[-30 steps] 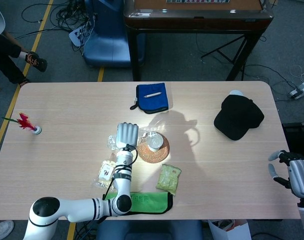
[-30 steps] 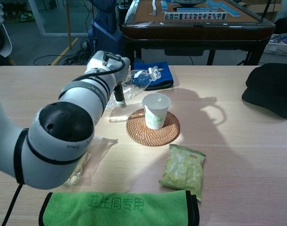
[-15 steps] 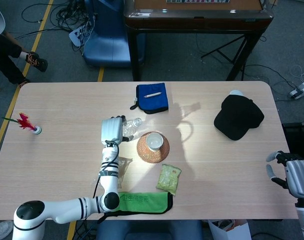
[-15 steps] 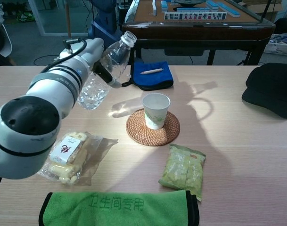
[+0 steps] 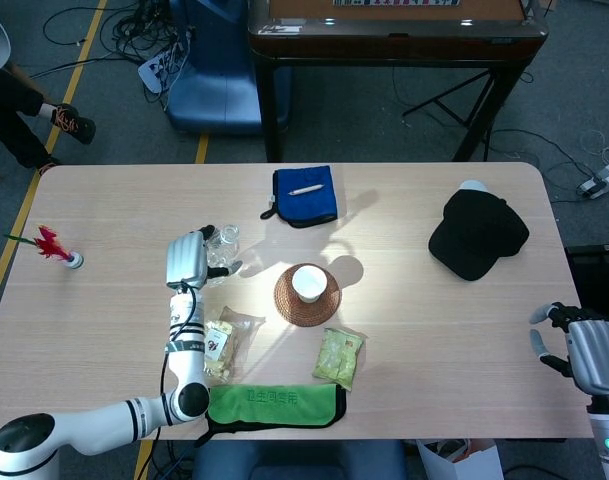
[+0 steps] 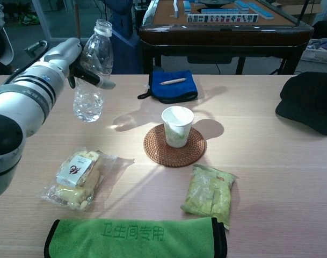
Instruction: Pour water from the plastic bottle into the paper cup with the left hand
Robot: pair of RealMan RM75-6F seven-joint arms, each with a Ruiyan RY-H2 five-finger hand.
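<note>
Bottle upright in the left hand, lifted off to the left of the cup.

Above the table (image 5: pixel 434 330), the left hand (image 5: pixel 185 261) grips the plastic bottle (image 6: pixel 92 75), cap off, some water in the bottom; the paper cup (image 6: pixel 177 125) sits on the woven coaster (image 6: pixel 174 148), well apart. At the right table edge, the right hand (image 5: pixel 582 351) hangs with fingers apart, holding nothing.
</note>
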